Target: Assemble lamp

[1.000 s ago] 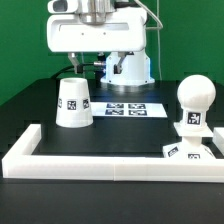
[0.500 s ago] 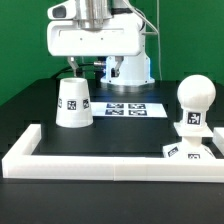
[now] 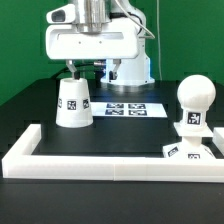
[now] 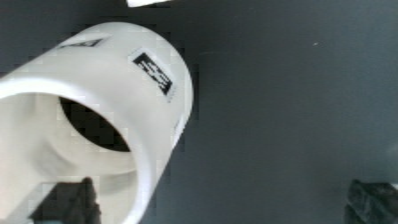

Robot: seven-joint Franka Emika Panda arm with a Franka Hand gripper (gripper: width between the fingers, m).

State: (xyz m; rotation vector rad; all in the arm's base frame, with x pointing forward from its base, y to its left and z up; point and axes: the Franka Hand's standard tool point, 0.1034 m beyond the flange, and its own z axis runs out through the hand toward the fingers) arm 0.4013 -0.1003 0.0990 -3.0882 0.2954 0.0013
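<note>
With the fingers (image 3: 73, 71) spread wide directly above the shade (image 3: 74, 103), which stands at 9 o'clock on the counter (image 3: 120, 135), center one finger inside the rim and one outside, then descend before clamping.
</note>
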